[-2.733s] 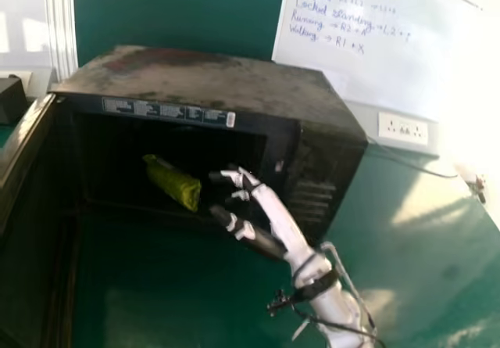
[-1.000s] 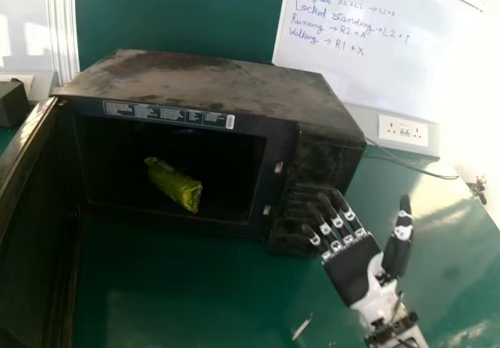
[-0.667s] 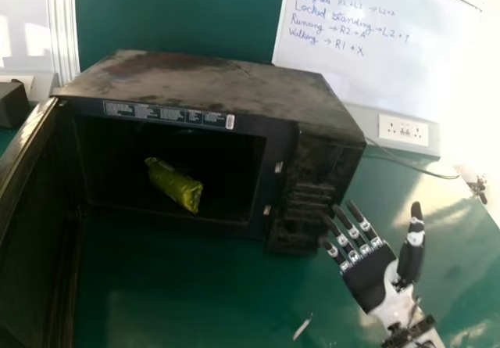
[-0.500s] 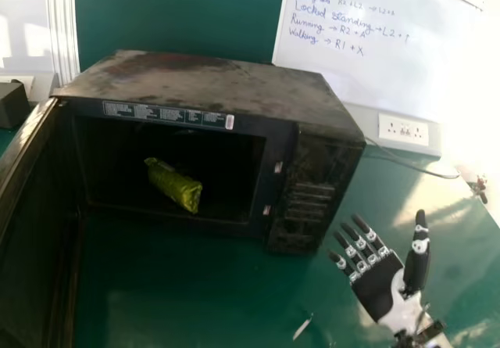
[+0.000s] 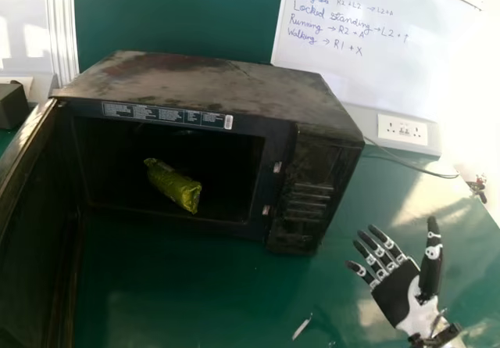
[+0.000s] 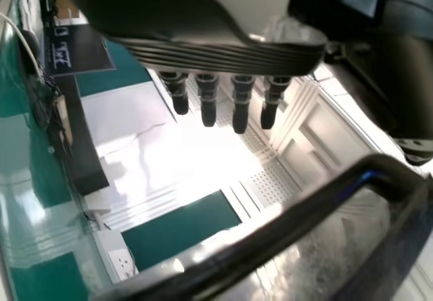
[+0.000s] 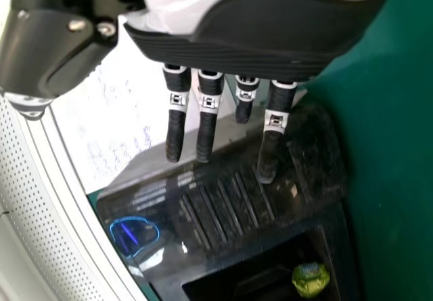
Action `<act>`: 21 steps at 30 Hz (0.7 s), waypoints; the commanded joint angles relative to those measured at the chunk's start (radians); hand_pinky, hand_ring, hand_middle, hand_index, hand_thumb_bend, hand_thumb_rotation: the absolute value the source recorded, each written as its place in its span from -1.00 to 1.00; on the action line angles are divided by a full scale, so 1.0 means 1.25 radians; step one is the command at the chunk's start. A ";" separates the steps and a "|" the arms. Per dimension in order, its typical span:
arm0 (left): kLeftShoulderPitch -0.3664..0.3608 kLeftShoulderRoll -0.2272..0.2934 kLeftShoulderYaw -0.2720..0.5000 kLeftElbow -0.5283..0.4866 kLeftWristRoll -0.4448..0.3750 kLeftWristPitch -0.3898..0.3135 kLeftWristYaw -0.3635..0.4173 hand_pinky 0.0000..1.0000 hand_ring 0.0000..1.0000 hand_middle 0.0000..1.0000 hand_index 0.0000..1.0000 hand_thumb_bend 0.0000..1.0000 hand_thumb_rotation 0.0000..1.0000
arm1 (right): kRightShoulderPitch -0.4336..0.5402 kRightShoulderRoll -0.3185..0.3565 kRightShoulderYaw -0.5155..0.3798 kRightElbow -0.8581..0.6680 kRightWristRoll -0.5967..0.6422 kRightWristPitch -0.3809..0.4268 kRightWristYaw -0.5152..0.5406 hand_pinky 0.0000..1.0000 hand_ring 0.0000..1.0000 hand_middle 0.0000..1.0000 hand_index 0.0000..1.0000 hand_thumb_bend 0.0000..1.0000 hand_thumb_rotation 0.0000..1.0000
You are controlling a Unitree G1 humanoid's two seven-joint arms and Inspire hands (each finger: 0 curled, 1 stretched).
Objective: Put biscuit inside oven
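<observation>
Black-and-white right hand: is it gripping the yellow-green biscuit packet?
No, the packet lies inside the black microwave oven, apart from the open right hand.

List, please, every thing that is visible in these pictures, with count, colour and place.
oven: 1, black, on table
oven door: 1, dark, open at the oven's left
biscuit packet: 1, yellow-green, inside oven
table: 1, green, under oven
whiteboard: 1, white, behind oven
socket plate: 1, white, right of oven
box: 1, black, far left
thin strip: 1, white, on table
right hand: 1, black-white, right of oven
left hand: 1, black-white, left wrist view
</observation>
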 commanded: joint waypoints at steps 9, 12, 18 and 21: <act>-0.055 0.005 0.079 0.052 0.083 -0.091 -0.012 1.00 1.00 1.00 0.98 0.64 1.00 | 0.007 0.003 -0.013 0.015 -0.039 -0.016 0.023 0.08 0.41 0.49 0.38 1.00 -0.04; -0.054 0.004 0.071 0.047 0.093 -0.095 -0.008 1.00 1.00 1.00 0.98 0.65 0.99 | 0.005 0.007 -0.013 0.018 -0.039 -0.010 0.020 0.12 0.43 0.47 0.37 1.00 -0.10; -0.025 -0.001 0.043 0.005 0.108 -0.073 -0.008 1.00 1.00 1.00 0.95 0.65 0.97 | 0.002 0.013 -0.012 0.019 -0.035 -0.002 0.010 0.15 0.47 0.56 0.36 1.00 -0.15; -0.027 -0.013 0.053 -0.009 0.129 -0.072 -0.008 1.00 1.00 1.00 0.93 0.67 0.97 | 0.002 0.014 -0.011 0.017 -0.039 -0.003 0.008 0.19 0.48 0.56 0.36 1.00 -0.14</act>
